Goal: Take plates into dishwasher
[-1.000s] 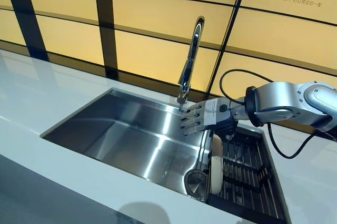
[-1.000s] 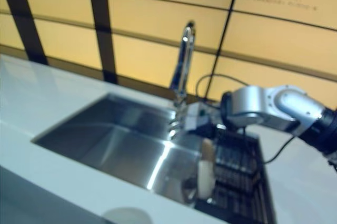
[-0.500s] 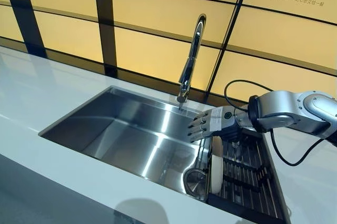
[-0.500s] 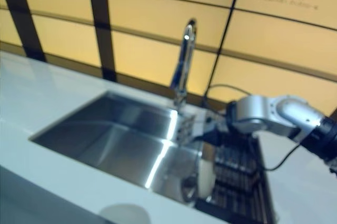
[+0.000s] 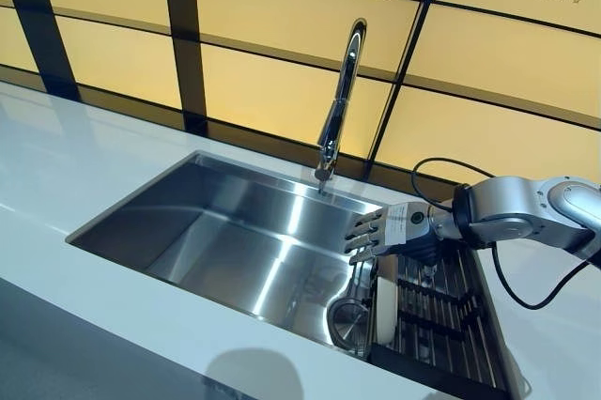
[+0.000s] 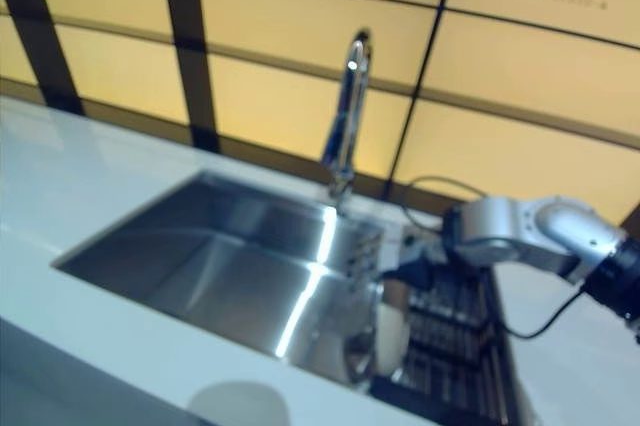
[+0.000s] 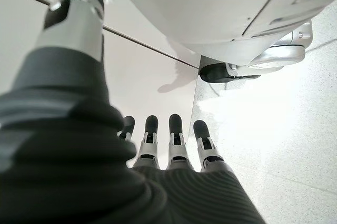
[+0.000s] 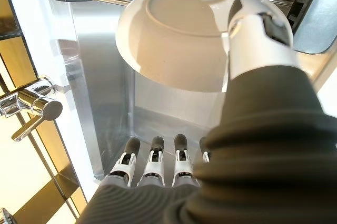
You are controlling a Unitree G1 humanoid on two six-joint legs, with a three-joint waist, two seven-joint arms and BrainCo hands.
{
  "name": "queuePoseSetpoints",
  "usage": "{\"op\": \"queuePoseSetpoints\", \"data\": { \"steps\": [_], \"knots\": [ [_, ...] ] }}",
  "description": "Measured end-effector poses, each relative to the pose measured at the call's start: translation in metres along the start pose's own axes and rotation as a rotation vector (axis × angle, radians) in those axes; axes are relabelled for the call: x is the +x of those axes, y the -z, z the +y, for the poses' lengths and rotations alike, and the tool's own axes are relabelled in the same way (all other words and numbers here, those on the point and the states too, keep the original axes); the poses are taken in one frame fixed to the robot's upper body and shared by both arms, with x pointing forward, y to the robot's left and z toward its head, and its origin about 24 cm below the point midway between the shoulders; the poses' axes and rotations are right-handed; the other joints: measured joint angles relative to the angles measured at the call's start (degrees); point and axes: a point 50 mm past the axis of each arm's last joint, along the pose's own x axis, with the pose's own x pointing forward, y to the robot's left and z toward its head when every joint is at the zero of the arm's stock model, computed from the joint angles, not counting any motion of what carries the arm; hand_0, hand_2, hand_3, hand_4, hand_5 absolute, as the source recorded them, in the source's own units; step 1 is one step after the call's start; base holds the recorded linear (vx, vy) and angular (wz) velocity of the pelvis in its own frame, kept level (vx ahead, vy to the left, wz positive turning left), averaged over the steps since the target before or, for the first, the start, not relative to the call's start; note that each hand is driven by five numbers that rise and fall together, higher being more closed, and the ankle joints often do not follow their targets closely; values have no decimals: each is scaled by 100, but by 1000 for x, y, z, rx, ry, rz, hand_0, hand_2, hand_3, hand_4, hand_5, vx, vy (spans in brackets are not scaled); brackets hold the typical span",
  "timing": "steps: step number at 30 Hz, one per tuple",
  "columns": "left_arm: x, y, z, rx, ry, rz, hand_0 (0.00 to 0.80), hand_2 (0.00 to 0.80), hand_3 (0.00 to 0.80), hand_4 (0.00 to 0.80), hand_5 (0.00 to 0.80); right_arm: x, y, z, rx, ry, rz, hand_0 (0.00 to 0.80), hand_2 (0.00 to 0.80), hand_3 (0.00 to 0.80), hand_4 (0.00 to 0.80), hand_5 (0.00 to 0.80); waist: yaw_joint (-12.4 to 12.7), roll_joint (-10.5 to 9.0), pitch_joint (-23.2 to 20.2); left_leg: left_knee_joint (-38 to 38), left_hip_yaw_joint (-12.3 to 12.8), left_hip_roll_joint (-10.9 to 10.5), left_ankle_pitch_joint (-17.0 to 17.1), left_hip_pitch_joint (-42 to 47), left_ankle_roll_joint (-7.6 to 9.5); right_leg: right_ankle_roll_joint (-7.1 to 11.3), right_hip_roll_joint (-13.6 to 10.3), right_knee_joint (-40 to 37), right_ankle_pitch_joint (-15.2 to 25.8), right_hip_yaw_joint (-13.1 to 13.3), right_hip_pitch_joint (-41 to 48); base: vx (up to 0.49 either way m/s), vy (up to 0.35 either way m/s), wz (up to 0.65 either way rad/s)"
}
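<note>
A white plate (image 5: 385,311) stands on its edge at the left end of a dark drainer rack (image 5: 441,320), which is set in the right end of a steel sink (image 5: 235,240). My right hand (image 5: 376,234) hovers just above the plate's top rim, fingers straight and open, holding nothing. The right wrist view looks past its fingers (image 8: 152,166) and thumb (image 8: 258,29) onto the plate's underside (image 8: 179,34); I cannot tell whether the thumb touches it. My left hand (image 7: 174,134) shows only in the left wrist view, hanging open over the floor.
A tall chrome tap (image 5: 340,100) rises behind the sink's far rim. A round metal strainer (image 5: 349,317) sits in the basin right beside the plate. White worktop (image 5: 66,165) surrounds the sink, and a yellow panelled wall (image 5: 272,43) stands behind it.
My right hand has dropped lower and drawn back to the right, from beside the tap's spout to just over the plate. The plate and the rack have not moved.
</note>
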Motion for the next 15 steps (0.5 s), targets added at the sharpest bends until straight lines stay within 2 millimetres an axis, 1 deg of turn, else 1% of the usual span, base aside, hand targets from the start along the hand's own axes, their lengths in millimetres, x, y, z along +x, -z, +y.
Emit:
{"op": "queuePoseSetpoints", "data": {
  "steps": [15],
  "knots": [
    [1,-3,2,3,-4,-6,0,0,0,0,0,0,-2,3,8,10,-11,0,0,0,0,0,4,-30,30,0,-1,3,0,-9,1,-1,4,0,0,0,-7,0,0,0]
  ]
}}
